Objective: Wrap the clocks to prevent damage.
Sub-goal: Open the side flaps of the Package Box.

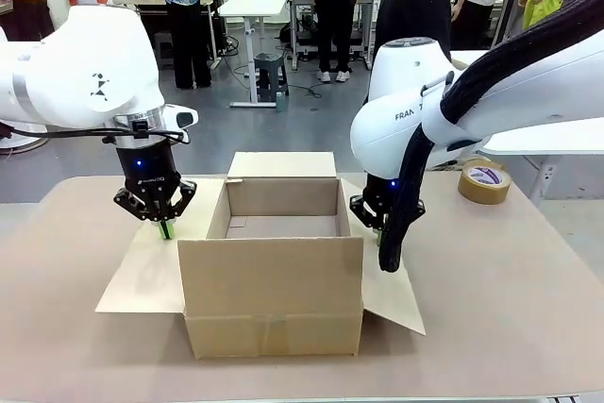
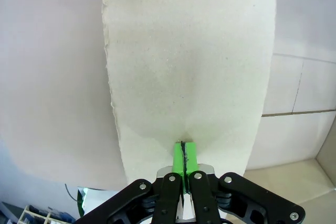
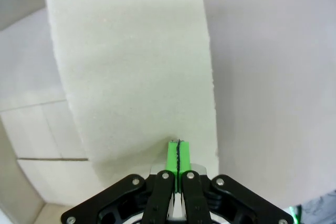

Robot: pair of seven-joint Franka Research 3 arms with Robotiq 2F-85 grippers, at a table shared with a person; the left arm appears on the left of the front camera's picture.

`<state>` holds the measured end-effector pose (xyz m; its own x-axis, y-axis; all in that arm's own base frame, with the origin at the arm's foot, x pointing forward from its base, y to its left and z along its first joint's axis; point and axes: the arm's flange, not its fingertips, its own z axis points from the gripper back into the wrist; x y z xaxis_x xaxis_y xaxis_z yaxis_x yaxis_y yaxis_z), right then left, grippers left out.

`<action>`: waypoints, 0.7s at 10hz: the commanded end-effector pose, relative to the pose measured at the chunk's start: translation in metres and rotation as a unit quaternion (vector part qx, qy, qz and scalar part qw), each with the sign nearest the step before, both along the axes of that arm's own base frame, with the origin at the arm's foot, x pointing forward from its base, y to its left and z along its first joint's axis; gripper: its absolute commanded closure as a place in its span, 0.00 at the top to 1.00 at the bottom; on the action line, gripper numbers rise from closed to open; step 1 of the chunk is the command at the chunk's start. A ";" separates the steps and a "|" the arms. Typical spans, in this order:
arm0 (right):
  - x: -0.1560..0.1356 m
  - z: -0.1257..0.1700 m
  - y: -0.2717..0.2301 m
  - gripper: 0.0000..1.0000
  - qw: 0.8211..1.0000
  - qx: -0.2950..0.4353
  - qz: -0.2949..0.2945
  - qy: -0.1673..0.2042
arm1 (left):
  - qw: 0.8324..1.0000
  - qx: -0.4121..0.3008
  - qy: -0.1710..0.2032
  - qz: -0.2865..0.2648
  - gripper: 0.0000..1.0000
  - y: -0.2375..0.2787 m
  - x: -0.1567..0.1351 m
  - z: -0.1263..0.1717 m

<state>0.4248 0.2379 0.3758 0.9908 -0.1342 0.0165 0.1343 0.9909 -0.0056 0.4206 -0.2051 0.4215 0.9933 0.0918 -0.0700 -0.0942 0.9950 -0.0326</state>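
**Two arms rest their tips on the open box's flaps**

On the left, the left arm comes in over the brown table (image 1: pixel 500 318) and points straight down. The left gripper (image 1: pixel 166 227) is clenched tight with nothing in it. Its green tips touch the left flap (image 1: pixel 151 276), which slopes down toward the table. From the left wrist, that gripper (image 2: pixel 182 157) shows its two pads pressed together on the pale flap (image 2: pixel 189 66).

In the middle stands the cardboard box (image 1: pixel 274 280), open at the top. Its far flap (image 1: pixel 281 164) sticks out away from me. The near wall hides part of the inside. I cannot tell where the clocks are.

On the right, the right arm bends down too. A thick black cable sleeve (image 1: pixel 404 209) hangs in front of it and hides part of the right gripper (image 1: pixel 378 234). This gripper is also clenched on nothing, with its tips down on the right flap (image 1: pixel 401 299). From the right wrist, the pads of the gripper (image 3: pixel 178 157) are squeezed together on the flap (image 3: pixel 136 61).

Far right lies a roll of brown tape (image 1: pixel 484 183). A person in black (image 1: pixel 415 2) stands at the far side.
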 end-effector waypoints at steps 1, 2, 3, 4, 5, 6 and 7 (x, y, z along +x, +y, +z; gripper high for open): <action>0.001 -0.002 -0.003 0.01 1.000 0.021 0.005 0.005 | 1.000 -0.005 0.000 -0.008 0.00 -0.002 -0.001 -0.007; 0.002 0.001 -0.003 0.01 1.000 0.027 0.005 -0.001 | 1.000 0.000 0.002 -0.009 0.00 -0.004 -0.001 -0.012; 0.002 0.003 -0.003 0.01 1.000 0.028 0.007 -0.002 | 1.000 0.000 0.005 -0.010 0.00 -0.006 -0.002 -0.017; 0.002 0.003 -0.002 0.01 1.000 0.028 0.010 -0.003 | 1.000 -0.004 0.009 -0.012 0.00 -0.008 -0.002 -0.022; 0.002 0.002 -0.001 0.01 1.000 0.025 0.013 0.002 | 1.000 -0.005 0.010 -0.012 0.00 -0.008 -0.002 -0.024; 0.003 -0.001 -0.001 0.01 1.000 0.023 0.015 0.012 | 1.000 -0.005 0.010 -0.012 0.00 -0.009 -0.001 -0.025; 0.004 -0.001 -0.002 0.01 1.000 0.022 0.016 0.013 | 1.000 -0.005 0.011 -0.010 0.00 -0.009 -0.001 -0.028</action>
